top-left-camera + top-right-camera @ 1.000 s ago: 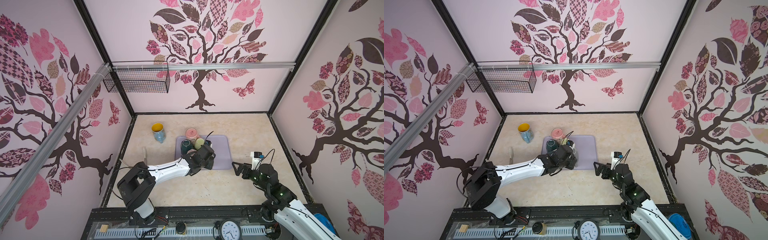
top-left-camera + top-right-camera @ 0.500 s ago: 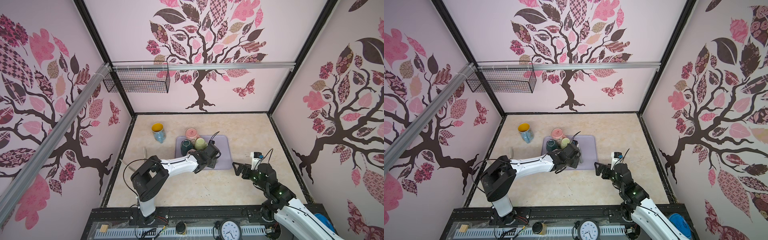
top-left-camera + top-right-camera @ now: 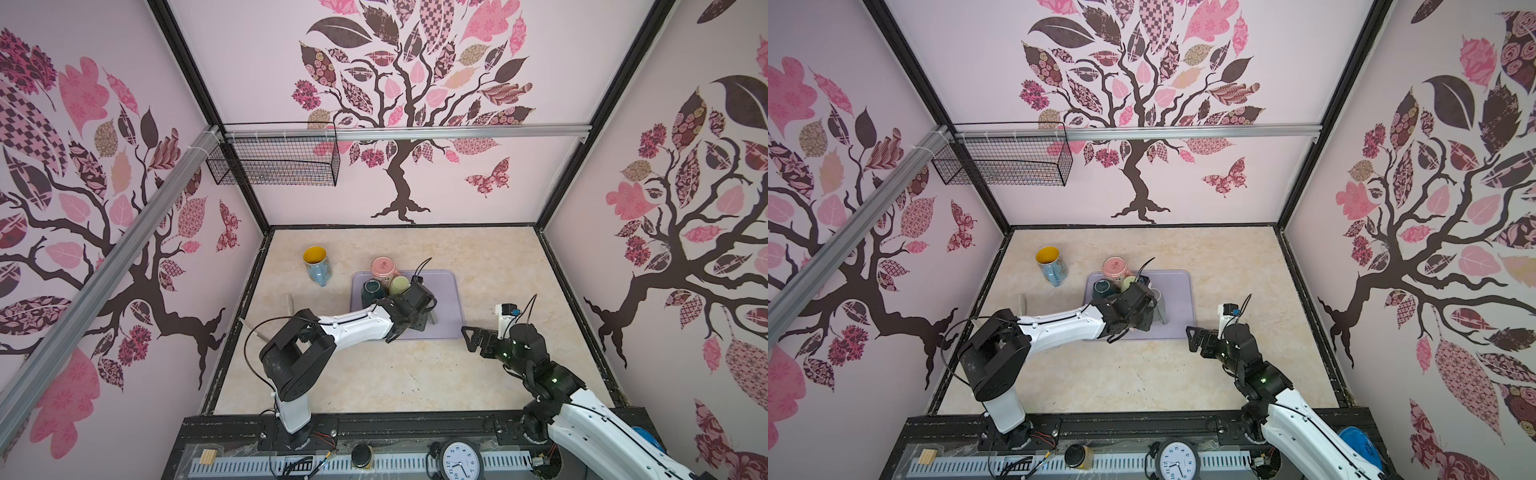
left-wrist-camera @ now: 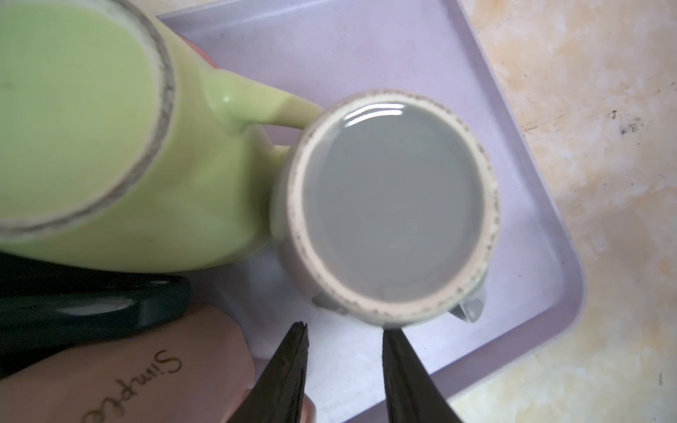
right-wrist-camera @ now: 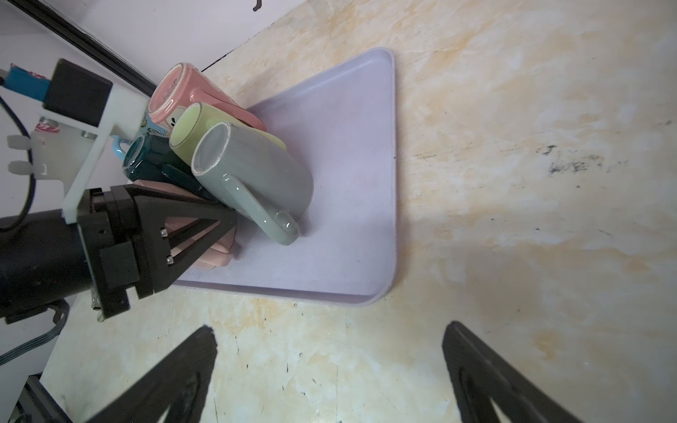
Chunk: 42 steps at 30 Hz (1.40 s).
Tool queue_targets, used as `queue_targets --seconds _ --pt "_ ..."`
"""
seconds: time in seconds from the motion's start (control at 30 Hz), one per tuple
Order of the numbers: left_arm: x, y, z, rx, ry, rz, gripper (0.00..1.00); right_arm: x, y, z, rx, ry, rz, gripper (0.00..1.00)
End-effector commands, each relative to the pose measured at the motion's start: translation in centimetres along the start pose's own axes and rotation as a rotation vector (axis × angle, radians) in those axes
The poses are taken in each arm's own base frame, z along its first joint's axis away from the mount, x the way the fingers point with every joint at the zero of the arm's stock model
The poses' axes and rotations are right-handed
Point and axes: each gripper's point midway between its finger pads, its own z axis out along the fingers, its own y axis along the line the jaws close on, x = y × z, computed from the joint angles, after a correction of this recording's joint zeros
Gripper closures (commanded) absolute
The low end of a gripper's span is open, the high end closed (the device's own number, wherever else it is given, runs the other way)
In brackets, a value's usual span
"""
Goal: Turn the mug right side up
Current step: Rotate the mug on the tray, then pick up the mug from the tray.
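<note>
We found the grey mug (image 4: 395,205) upside down on the tray (image 4: 366,55), base up, just right of the tray's middle, at the right end of the group of mugs. The green mug (image 4: 73,110) stood just beside it, also inverted, and its handle reached the grey mug's side. Beyond that sat the teal mug (image 5: 146,157) and the pink mug (image 5: 176,91), both base up at the tray's far left corner. A second pink one, the lying mug (image 4: 128,366), rested on its side at the tray's near left edge with lettering facing up.

The left gripper (image 4: 346,329) hung low over the tray, right at the grey mug. Its fingers (image 4: 289,366) stood partly apart with bare tray between them, and they gripped nothing. One tip came up to the mug's base rim, but we could not tell whether it touched.

The right gripper (image 5: 331,327) hovered over the table (image 3: 374,374) near the tray's near right corner, its jaws spread wide and empty. In a top view we saw the blue mug (image 3: 318,266) upright on the table, left of the tray.
</note>
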Motion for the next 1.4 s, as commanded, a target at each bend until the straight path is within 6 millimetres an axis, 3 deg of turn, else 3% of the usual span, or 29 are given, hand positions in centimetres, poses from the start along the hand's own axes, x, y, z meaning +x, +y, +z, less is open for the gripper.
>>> queue_targets --seconds 0.0,0.17,0.37,0.6,0.8,0.97,1.27,1.37 --pt "-1.9 -0.4 -2.5 0.033 -0.045 -0.037 0.61 -0.7 1.3 0.1 -0.048 0.0 -0.014 0.01" --pt "-1.2 1.0 -4.2 0.001 -0.06 -0.049 0.6 -0.3 1.2 0.7 -0.047 0.024 -0.017 0.01" --pt "0.6 3.1 -4.8 -0.068 -0.025 -0.044 0.6 0.0 1.2 1.1 -0.048 0.038 -0.029 0.01" --pt "1.8 4.4 -6.5 -0.079 -0.032 -0.102 0.6 0.4 2.5 1.2 -0.118 0.07 -0.049 0.01" --pt "2.7 6.1 -6.0 -0.154 0.041 -0.245 0.62 0.9 2.5 1.7 -0.119 0.097 -0.043 0.0" --pt "3.8 6.5 -5.5 -0.157 0.092 -0.258 0.63 1.2 2.2 1.6 -0.113 0.103 -0.048 0.0" --pt "3.7 7.3 -7.2 -0.19 0.075 -0.242 0.62 1.8 1.8 1.7 -0.109 0.104 -0.048 0.0" --pt "4.0 7.8 -7.9 -0.235 0.078 -0.243 0.54 1.9 1.7 1.8 -0.107 0.106 -0.047 0.0"
